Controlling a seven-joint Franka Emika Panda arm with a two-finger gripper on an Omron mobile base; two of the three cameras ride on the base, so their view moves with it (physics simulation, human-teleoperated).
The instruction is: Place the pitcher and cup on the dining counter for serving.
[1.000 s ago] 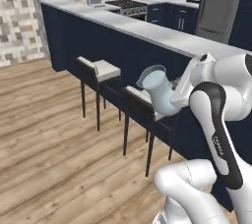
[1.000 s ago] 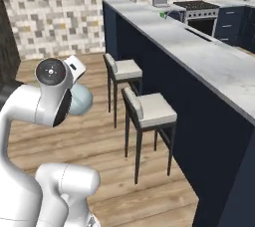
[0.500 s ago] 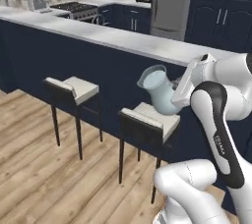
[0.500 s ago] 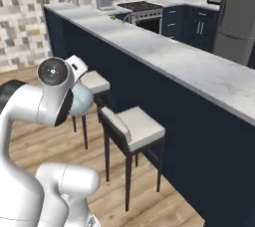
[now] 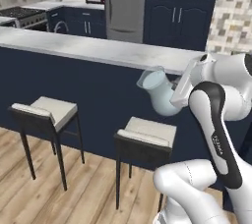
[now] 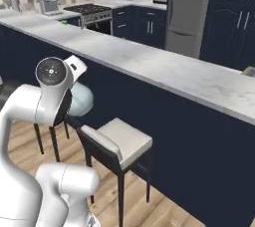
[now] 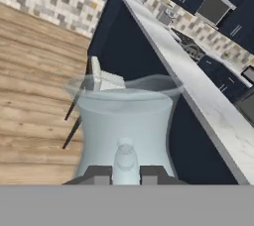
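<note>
From the left base view, the gripper (image 5: 178, 92) carried the pitcher (image 5: 160, 92) tilted, its mouth leaning away from the jaws, below the dining counter (image 5: 88, 50) edge and above a stool (image 5: 146, 133).

From the right base view, the pitcher's (image 6: 79, 100) pale blue belly bulged beyond the wrist.

In the hand view, both fingertips (image 7: 97, 174) pinched the thin handle (image 7: 125, 163) — jaws closed on it. Translucent, round-bellied, narrow-necked glass — probably smooth, brittle and front-heavy held this way; the handle seemed the only sensible hold.
</note>
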